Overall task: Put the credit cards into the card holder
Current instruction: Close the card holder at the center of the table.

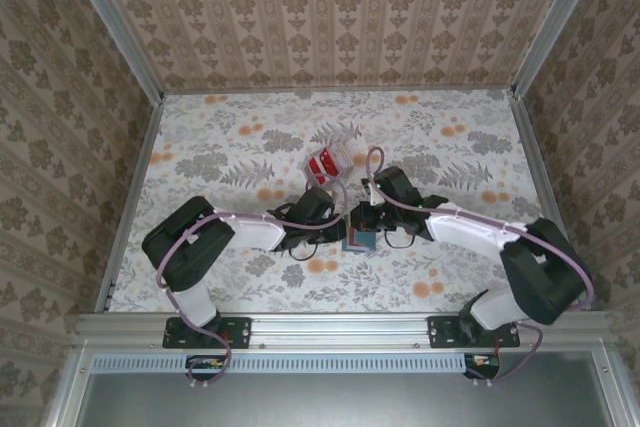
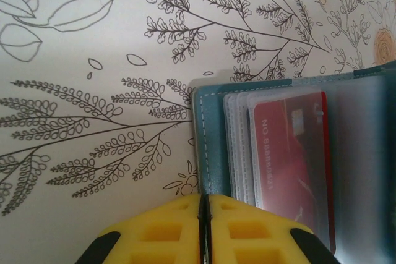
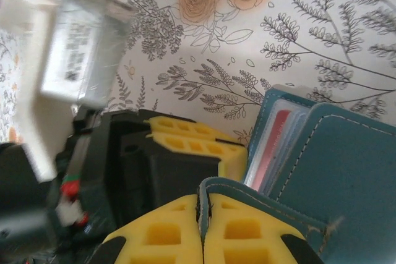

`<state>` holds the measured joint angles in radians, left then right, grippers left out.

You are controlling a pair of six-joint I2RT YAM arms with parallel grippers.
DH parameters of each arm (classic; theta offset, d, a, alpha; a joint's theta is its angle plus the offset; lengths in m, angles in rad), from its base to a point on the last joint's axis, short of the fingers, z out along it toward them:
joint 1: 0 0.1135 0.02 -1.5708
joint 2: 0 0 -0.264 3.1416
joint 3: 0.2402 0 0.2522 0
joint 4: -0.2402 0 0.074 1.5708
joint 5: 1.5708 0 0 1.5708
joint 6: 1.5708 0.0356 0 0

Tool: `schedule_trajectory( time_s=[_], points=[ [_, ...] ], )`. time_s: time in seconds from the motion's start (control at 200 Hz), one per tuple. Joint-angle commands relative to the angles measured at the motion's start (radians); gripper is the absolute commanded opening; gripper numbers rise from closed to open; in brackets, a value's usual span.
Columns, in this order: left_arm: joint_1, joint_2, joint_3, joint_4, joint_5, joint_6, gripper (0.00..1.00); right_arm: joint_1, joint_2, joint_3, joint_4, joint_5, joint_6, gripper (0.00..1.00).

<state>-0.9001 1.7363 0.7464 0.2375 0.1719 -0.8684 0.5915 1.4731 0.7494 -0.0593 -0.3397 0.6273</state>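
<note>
The right gripper [image 3: 201, 205] is pinching the holder [image 3: 352, 165] open, a red card [image 2: 288, 171] sitting sleeved inside. The left gripper [image 2: 204, 208] is clenched beside it, likely needing another card next

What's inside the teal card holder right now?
Inside the dark teal folding card holder, clear plastic sleeves fan out, and a red plastic card sits in one. The sleeves overlap and cover each other, so whether others hold cards cannot be seen.
</note>
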Motion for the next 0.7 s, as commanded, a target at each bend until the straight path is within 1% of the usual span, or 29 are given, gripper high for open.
schedule_trajectory(
  time_s=[0.0,0.09,0.15,0.23,0.365,0.48,0.52,0.595,0.695],
  points=[
    [0.002,-0.009,-0.033,-0.027,0.0,-0.006,0.11,0.003,0.059,0.018,0.045,-0.03,0.013,0.06],
    [0.022,-0.052,-0.058,-0.048,0.0,0.01,0.11,0.002,0.097,0.01,0.072,-0.044,0.024,0.06],
    [0.037,-0.09,-0.079,-0.052,0.013,0.041,0.11,0.004,0.13,0.021,0.085,-0.068,0.035,0.08],
    [0.056,-0.158,-0.112,-0.084,0.008,0.08,0.12,0.018,0.185,0.049,0.092,-0.085,0.045,0.08],
    [0.101,-0.274,-0.142,-0.164,-0.009,0.127,0.12,0.054,0.259,0.097,0.067,-0.053,0.029,0.1],
    [0.115,-0.347,-0.131,-0.243,-0.049,0.163,0.12,0.063,0.267,0.112,0.048,-0.038,0.033,0.18],
    [0.115,-0.365,-0.127,-0.26,-0.064,0.169,0.13,0.064,0.256,0.121,0.023,-0.03,0.022,0.23],
    [0.115,-0.393,-0.126,-0.266,-0.08,0.172,0.13,0.064,0.224,0.143,-0.031,-0.014,-0.007,0.35],
    [0.115,-0.414,-0.116,-0.263,-0.082,0.174,0.14,0.064,0.174,0.175,-0.107,0.012,-0.045,0.42]
  ],
)
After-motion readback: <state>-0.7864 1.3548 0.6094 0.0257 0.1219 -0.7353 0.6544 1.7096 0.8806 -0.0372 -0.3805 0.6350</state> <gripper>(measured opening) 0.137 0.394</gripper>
